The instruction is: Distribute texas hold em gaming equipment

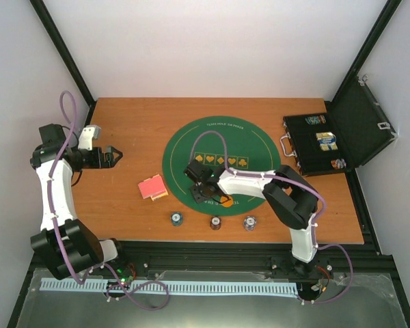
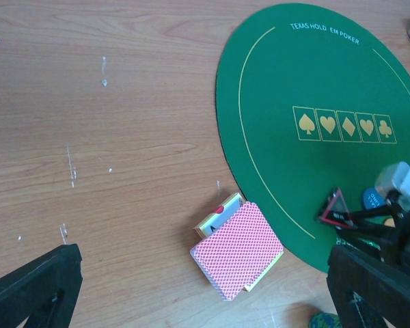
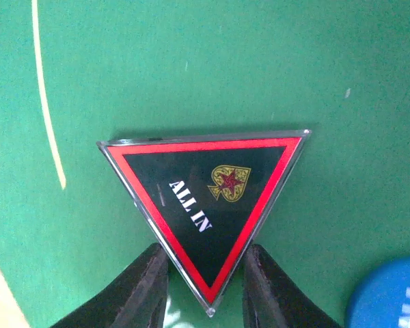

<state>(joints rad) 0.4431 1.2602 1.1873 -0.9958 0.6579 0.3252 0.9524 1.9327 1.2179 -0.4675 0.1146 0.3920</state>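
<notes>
In the right wrist view a black triangular "ALL IN" marker (image 3: 205,198) with a red border lies over the green felt mat (image 3: 191,61). My right gripper (image 3: 206,273) is shut on its lower tip, with a finger (image 3: 147,287) pressed on each side. From the left wrist view the marker (image 2: 335,210) looks tilted up off the felt. A blue round button (image 3: 389,297) lies just beside it, and an orange button (image 1: 225,201) shows under the gripper (image 1: 203,191). The pink-red-backed cards (image 2: 238,249) are stacked on the wood left of the mat. My left gripper (image 1: 115,156) hangs open, away from everything.
Three small stacks of poker chips (image 1: 175,218) (image 1: 215,223) (image 1: 249,222) stand in a row near the front edge. The black hinged case (image 1: 328,143) lies open at the right with more items inside. The round mat (image 1: 215,160) covers the table's middle.
</notes>
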